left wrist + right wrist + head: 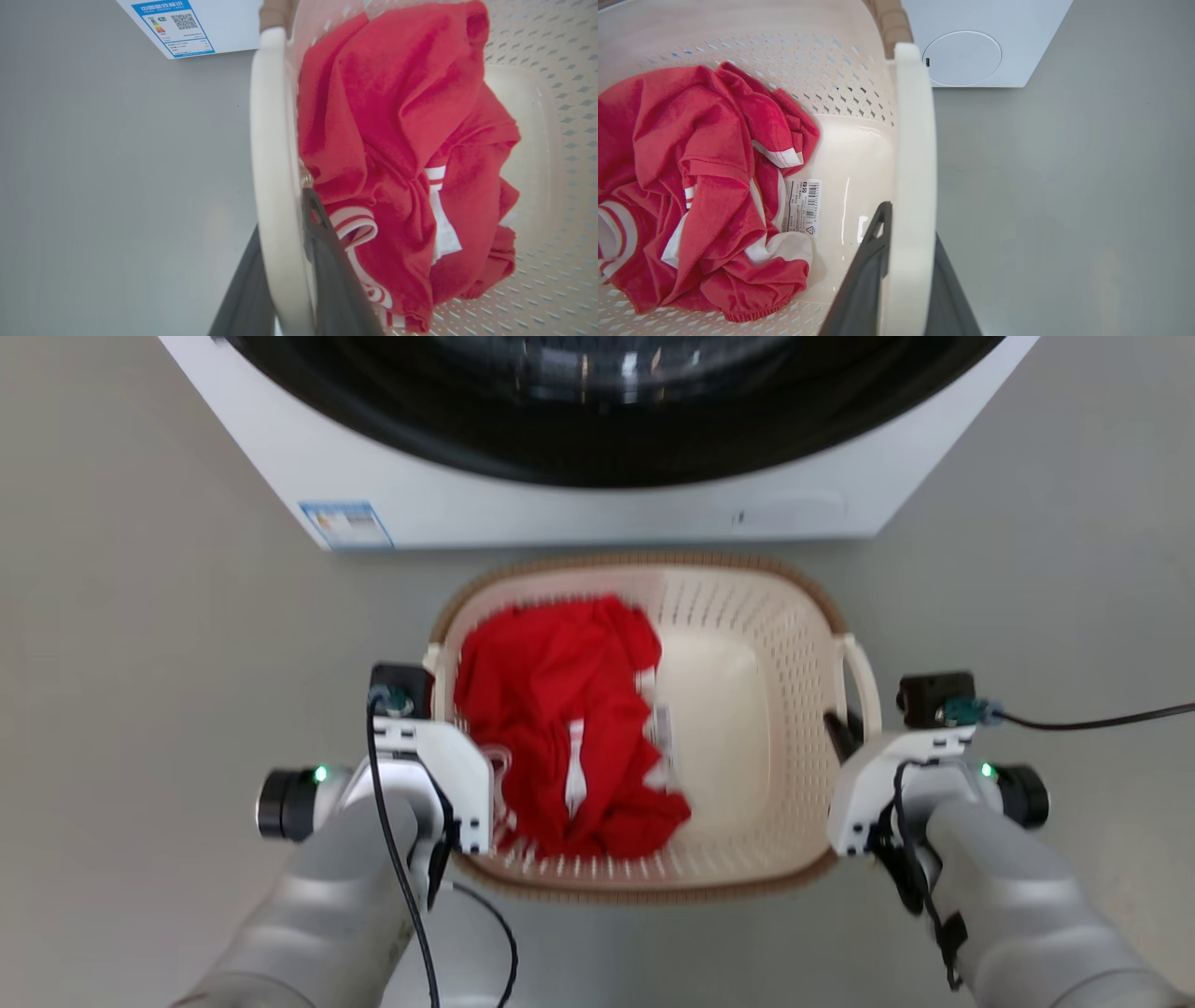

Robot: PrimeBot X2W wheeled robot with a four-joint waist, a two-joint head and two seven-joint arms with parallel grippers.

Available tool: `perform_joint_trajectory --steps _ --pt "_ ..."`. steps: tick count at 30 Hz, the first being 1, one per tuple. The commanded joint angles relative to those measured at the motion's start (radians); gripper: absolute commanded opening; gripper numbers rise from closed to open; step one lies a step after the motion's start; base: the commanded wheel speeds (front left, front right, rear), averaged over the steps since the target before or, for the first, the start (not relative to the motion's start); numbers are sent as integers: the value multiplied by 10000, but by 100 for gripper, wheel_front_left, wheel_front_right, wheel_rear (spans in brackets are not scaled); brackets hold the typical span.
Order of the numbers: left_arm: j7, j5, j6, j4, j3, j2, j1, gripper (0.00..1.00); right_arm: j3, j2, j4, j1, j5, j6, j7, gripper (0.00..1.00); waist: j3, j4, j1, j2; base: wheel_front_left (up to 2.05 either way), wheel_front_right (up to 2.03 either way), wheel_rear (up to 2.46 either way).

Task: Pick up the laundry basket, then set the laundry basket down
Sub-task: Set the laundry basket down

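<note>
Right now the laundry basket (747, 616) is just on the near side of the washing machine (579, 513), red clothing (551, 709) heaped in its left half. The left tool (282, 219) pinches its left handle (271, 140), and the right tool (910, 228) pinches its right handle (915, 140).

The head view looks steeply down on the laundry basket (794, 644) from above its near side, with the washing machine (560, 513) beyond it. The left wrist view sits close against the basket's left handle (271, 140), and the right wrist view close against its right handle (915, 140). Both look along the rim toward the washing machine. All three share the red garment (560, 709) inside.
</note>
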Motion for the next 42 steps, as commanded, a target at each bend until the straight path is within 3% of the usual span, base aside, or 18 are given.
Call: perform_joint_trajectory --steps 1,13,33,42 --pt "-208 139 112 -18 175 95 -438 0 173 249 -173 -170 -53 79 -366 0 773 -10 0 0 0 0 0" --pt "-1162 86 156 151 477 86 -1563 0 -478 249 224 -1346 -703 79 -1231 0 2518 300 0 0 0 0 0" --pt "-1367 92 -7 46 350 49 -2561 0 -3994 249 -121 -1945 -4263 79 -1248 0 4126 561 0 0 0 0 0" --pt "-1402 111 -30 142 266 48 -3054 0 -4795 249 -487 -1833 -5021 79 -1249 0 4534 551 0 0 0 0 0"
